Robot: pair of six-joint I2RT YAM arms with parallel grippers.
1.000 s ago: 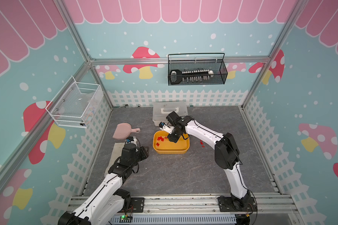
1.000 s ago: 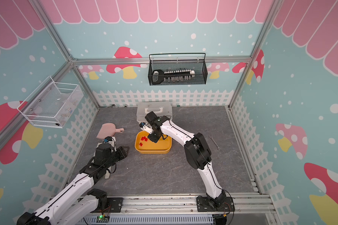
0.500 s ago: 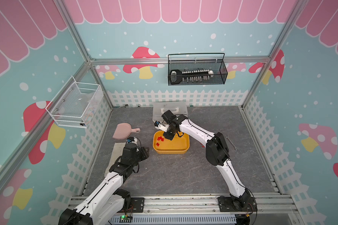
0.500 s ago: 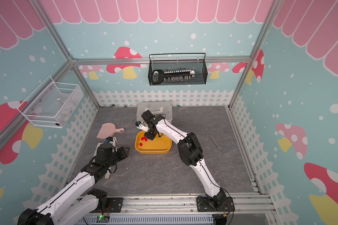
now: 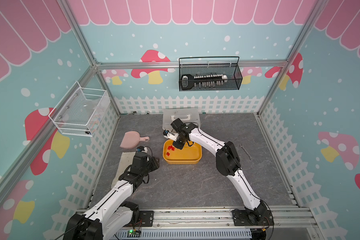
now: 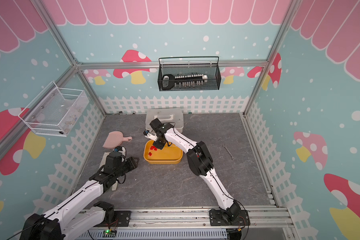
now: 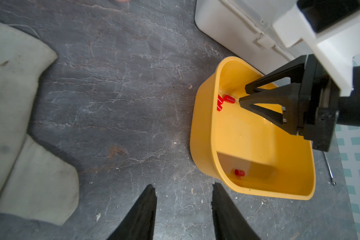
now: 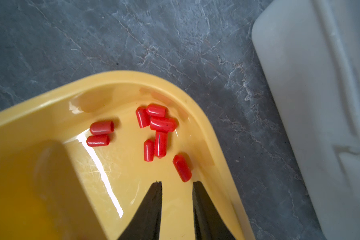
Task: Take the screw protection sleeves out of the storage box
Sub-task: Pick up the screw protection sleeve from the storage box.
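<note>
The yellow storage box sits mid-table. Several red screw protection sleeves lie clustered in its far left corner, and two more sleeves lie apart near the left wall. My right gripper reaches down inside the box, open by a narrow gap with nothing between its fingers. The nearest sleeve lies just beyond its tips. My left gripper hovers open over bare table, just left of the box.
A white lidded case stands right behind the box. A pink scoop and a grey cloth lie to the left. A wrench lies to the right. Wire baskets hang on the walls.
My right gripper has swung left to the box's far left corner above the sleeves, and its jaws have narrowed. The left arm has moved slightly, its gripper a little lower.
</note>
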